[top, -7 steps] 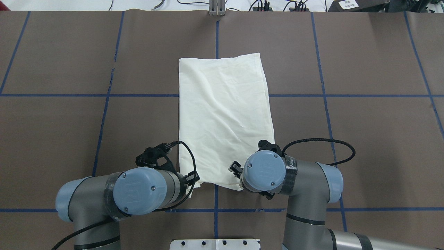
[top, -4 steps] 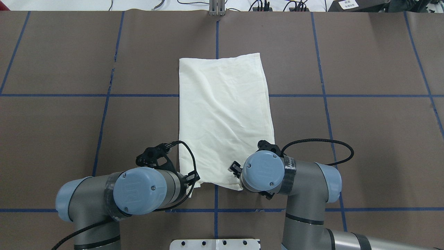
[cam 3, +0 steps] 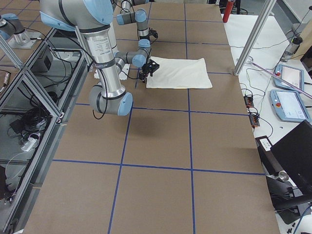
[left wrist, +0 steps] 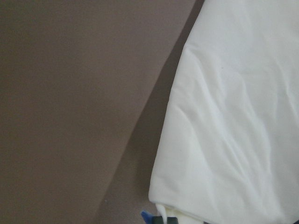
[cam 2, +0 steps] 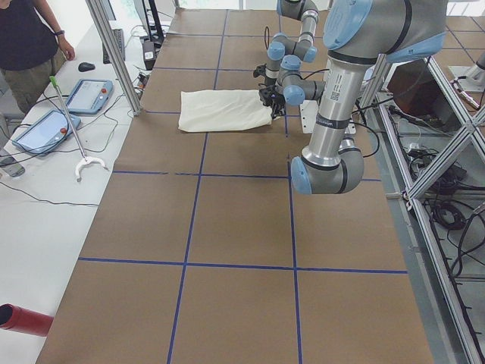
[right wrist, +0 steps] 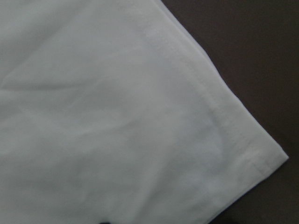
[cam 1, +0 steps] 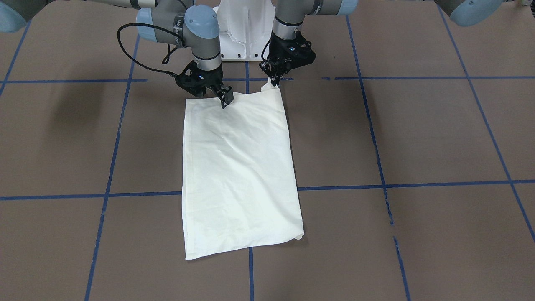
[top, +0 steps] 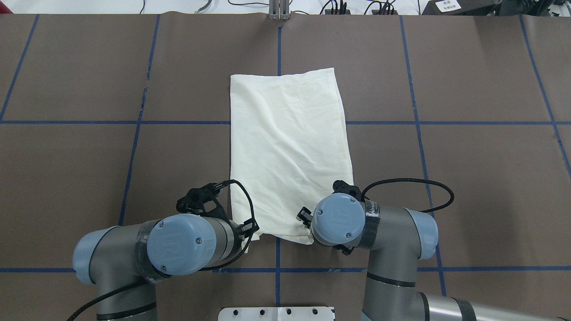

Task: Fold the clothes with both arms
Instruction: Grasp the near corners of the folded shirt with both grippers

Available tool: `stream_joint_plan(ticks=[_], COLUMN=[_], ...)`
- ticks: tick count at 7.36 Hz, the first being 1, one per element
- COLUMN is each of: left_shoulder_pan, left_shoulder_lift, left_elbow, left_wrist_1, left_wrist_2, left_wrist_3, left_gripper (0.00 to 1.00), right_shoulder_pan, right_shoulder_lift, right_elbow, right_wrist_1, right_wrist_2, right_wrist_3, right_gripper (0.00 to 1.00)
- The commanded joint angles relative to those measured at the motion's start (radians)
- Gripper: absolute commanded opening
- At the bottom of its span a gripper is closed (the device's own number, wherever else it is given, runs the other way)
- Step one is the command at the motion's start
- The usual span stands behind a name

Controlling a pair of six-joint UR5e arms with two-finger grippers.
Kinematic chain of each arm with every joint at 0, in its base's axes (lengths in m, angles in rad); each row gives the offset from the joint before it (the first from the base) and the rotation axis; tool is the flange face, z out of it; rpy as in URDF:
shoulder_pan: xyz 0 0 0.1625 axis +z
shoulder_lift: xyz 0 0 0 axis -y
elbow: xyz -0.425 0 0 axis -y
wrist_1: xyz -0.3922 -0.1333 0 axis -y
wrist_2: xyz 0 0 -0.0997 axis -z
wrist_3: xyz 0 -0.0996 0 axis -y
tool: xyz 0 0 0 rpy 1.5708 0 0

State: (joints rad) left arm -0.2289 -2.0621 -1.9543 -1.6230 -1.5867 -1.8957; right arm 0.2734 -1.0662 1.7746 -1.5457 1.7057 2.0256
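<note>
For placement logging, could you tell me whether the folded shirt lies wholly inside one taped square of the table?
No, in the overhead view the shirt covers the crossing of two blue tape lines.

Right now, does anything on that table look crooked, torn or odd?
The folded shirt lies a little skewed against the blue tape lines, creased, a lower layer peeking out. The blue tape has small gaps in places.

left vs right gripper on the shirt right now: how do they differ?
Left gripper is at the shirt corner, and the cloth peaks up into it. The right gripper sits inboard of its own corner, with the cloth flat around it. Left gripper looks pinched on fabric; the right gripper is still open. The left is raised and the right is low at the shirt's robot-side edge.
</note>
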Motion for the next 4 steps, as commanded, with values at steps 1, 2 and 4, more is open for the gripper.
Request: stream_joint_plan(ticks=[1, 2, 4], left_shoulder_pan=[-0.003, -0.003, -0.003], left_shoulder_lift=[0.000, -0.001, -0.001], left_elbow=[0.000, 0.000, 0.000], left_wrist_1=[0.000, -0.001, -0.001], left_wrist_2=[0.001, 0.001, 0.001], left_wrist_3=[0.001, 0.001, 0.001], left_gripper=[0.00, 0.00, 0.00], right_shoulder_pan=[0.007, 0.010, 0.013], right_shoulder_lift=[0.000, 0.000, 0.002], right_elbow=[0.005, 0.006, 0.006], right_wrist_1=[-0.001, -0.001, -0.001], right_wrist_2=[0.002, 0.002, 0.002], right_wrist_3=[0.001, 0.001, -0.001], right_gripper=[0.26, 0.23, 0.13])
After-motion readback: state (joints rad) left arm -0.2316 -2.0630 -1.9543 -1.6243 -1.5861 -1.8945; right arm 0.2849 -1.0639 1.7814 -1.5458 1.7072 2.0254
